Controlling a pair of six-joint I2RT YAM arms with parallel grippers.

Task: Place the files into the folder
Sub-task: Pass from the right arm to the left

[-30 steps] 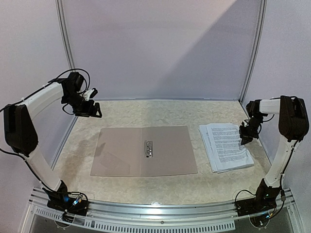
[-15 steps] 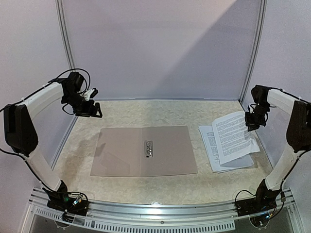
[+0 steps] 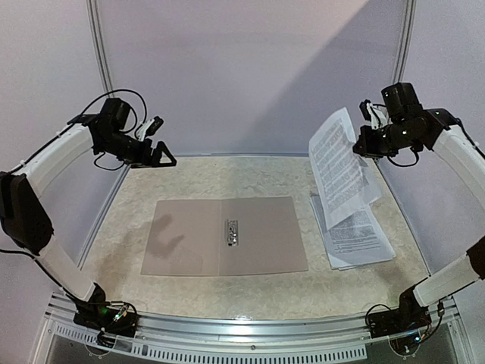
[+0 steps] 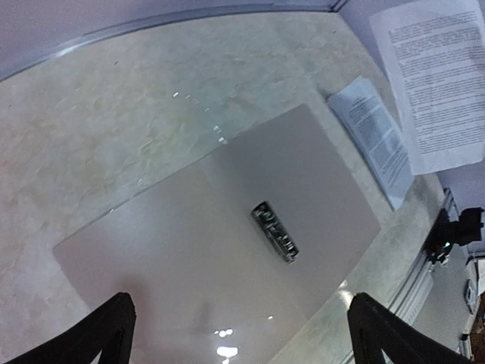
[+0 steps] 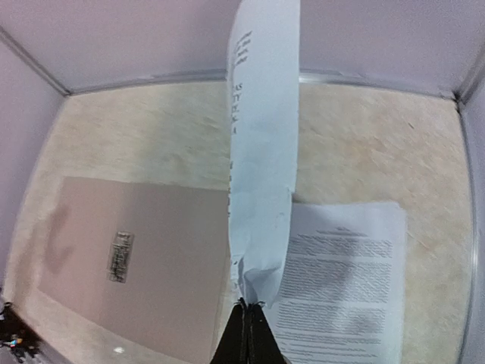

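My right gripper (image 3: 364, 144) was pinched fully shut on one edge of a single printed sheet (image 3: 337, 171), which hung in the air, steeply tilted, over the right side of the table (image 3: 227, 178). Its lower end drooped towards the pile below, and I could not tell whether it touched. The rest of the files (image 3: 356, 239) lay flat at the right, slightly fanned. Their left edge was just beside the right edge of the folder (image 3: 189, 239) but apart from it, with a narrow strip of table showing between. The folder lay open and flat in the middle, its metal clip (image 3: 232, 232) just right of the centre fold and both leaves showing whole. My left gripper (image 3: 165, 161) held nothing. Its fingers were spread wide, and it hovered beyond the folder's far left corner, near the left wall (image 3: 45, 76). A band of table ran from the folder's far edge to the back wall (image 3: 250, 76).
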